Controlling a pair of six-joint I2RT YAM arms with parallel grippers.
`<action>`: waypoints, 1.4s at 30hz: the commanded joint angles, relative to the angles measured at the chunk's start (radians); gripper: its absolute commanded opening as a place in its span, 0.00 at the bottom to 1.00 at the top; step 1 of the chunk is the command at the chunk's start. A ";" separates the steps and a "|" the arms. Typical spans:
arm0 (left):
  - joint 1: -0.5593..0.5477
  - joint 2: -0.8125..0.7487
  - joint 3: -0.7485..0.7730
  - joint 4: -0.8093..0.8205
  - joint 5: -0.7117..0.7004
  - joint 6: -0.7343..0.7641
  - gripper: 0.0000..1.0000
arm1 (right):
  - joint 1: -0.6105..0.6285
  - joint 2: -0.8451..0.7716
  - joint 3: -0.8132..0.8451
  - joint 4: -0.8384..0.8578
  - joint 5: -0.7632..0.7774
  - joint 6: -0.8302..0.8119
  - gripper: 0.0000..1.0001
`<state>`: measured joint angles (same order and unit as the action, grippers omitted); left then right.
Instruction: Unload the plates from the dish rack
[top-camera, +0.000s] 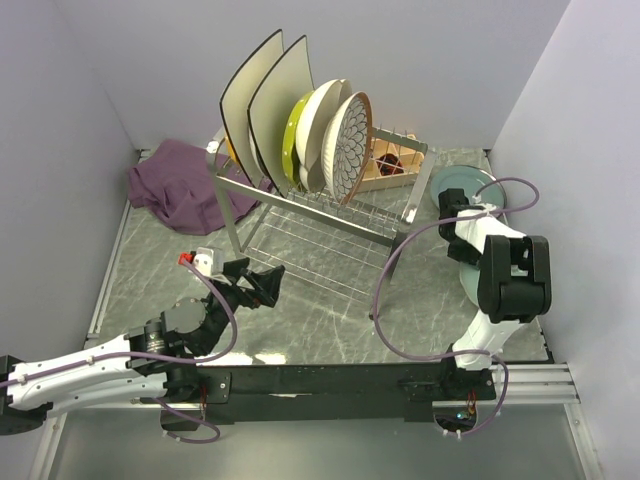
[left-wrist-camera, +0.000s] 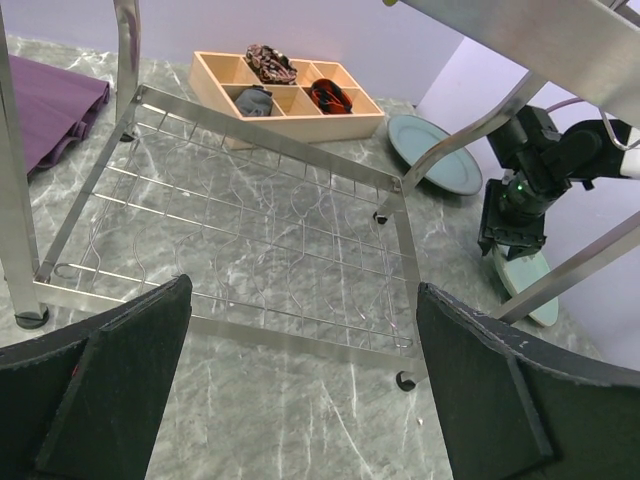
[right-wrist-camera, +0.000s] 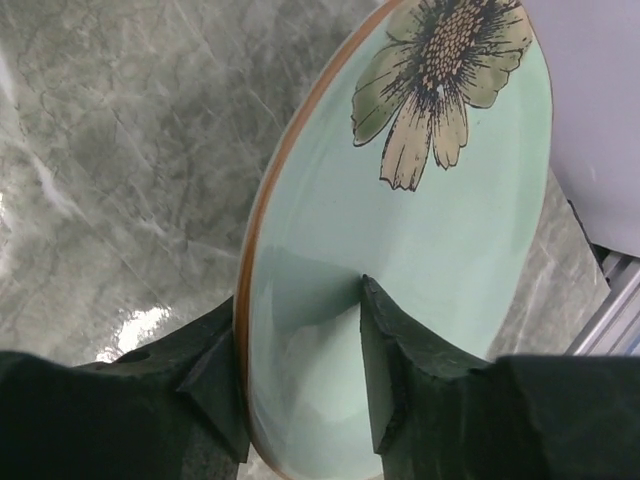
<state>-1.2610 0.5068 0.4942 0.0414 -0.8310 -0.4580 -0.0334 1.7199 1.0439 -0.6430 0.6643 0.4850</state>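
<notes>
So this looks like the set-down part of one unload. The right claw (right-wrist-camera: 300, 372) is opening around the rim of the round mint-green plate with the flower print (right-wrist-camera: 430, 250), one finger on each face. The plate is over the grey marble surface (top-camera: 330, 320). I can't tell if its lower edge touches down yet.

In the top view that plate sits at about 4 o'clock from the big silver wire dish rack (top-camera: 310, 248), well apart from it. The round teal-grey plate (top-camera: 462, 183) lies flat at roughly 12 o'clock from the claw.

My guess for the next move is to finish opening the claw and draw it away without the mint plate sliding.

The rack holds two large cream square plates (top-camera: 250, 100), a yellow-green round plate (top-camera: 295, 135), a cream round plate (top-camera: 322, 125) and a brown-rimmed patterned plate (top-camera: 350, 145), so there's plenty left.

The left claw (top-camera: 270, 285) is spread wide and holding nothing, at about 7 o'clock from the rack.
</notes>
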 joint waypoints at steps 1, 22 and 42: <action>-0.005 -0.024 -0.002 0.035 0.009 -0.010 0.99 | -0.020 0.021 0.030 0.049 -0.065 0.053 0.48; -0.003 -0.002 0.009 0.026 0.013 -0.015 1.00 | -0.071 -0.065 0.010 0.035 -0.141 0.060 0.82; -0.003 0.006 0.006 0.034 -0.023 -0.001 0.99 | -0.069 -0.365 0.309 -0.148 -0.242 0.063 0.92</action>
<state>-1.2613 0.5087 0.4938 0.0414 -0.8364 -0.4610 -0.0982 1.5253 1.2327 -0.7341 0.4480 0.5419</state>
